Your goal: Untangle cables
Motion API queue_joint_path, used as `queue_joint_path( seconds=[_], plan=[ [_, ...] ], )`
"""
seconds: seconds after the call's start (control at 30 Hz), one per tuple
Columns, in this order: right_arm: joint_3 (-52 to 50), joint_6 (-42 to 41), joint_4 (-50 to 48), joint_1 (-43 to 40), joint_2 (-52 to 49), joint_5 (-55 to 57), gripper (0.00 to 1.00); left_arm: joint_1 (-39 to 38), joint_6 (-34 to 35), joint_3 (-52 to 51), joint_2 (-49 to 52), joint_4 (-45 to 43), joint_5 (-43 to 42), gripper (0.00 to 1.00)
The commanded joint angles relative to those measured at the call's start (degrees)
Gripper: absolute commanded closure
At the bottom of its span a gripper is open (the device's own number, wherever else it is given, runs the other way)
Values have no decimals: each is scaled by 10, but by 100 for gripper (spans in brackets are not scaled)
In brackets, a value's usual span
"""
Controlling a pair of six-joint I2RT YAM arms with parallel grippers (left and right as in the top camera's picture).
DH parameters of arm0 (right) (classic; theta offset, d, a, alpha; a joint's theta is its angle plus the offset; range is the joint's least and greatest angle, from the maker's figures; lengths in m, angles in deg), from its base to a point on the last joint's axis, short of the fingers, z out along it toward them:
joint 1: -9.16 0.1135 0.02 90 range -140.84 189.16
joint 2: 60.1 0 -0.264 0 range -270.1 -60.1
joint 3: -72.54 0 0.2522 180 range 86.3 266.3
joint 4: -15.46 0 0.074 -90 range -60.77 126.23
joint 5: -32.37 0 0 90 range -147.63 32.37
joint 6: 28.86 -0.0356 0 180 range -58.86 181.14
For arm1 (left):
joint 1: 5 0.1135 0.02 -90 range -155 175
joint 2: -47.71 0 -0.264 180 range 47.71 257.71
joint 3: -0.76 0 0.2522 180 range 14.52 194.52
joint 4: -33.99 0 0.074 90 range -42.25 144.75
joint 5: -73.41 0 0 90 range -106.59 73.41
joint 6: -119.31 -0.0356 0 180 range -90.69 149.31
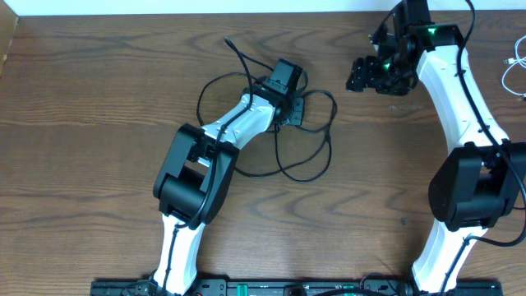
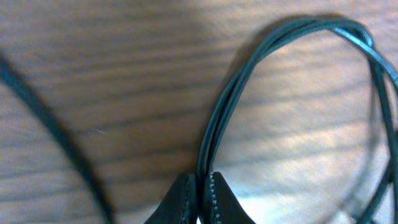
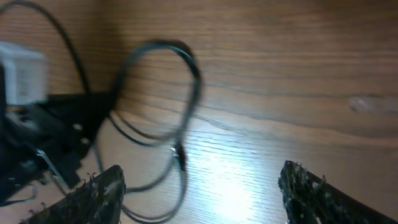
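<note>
The black cables point(image 1: 306, 156) lie in loose loops at the middle of the wooden table. My left gripper point(image 1: 289, 109) is down in the tangle and shut on a doubled black strand point(image 2: 214, 134), which runs up from between the fingertips point(image 2: 200, 182) and curves right. My right gripper point(image 1: 362, 76) is open and empty, held over bare wood right of the loops; its view shows a cable loop point(image 3: 180, 93) with a small plug end between the wide fingers point(image 3: 202, 186). A white cable point(image 1: 513, 72) lies at the table's right edge.
The left arm point(image 1: 215, 140) lies across the loops' left side. The right arm point(image 1: 460, 90) runs down the right side of the table. The table's far edge point(image 1: 246, 15) is close behind the cables.
</note>
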Motion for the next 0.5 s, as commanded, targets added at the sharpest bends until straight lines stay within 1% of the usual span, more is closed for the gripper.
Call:
queue_joint_path(
  seconds=[0.0,0.13,0.27,0.33,0.47],
  plan=[
    [-4,12,-10,5,-4,-65,25,13,-2,-7,-23,10,-134,92],
    [-4,1,-28,7,-4,-136,28,29,-2,-7,-66,10,-212,92],
    [-4,-41,-39,17,-4,-144,32,43,-1,-7,-106,10,-258,92],
    [-4,-56,-41,21,-4,-144,37,47,1,-7,-121,9,-268,92],
    [-4,-66,-41,30,-4,-154,44,52,7,-7,-143,3,-273,93]
  ],
)
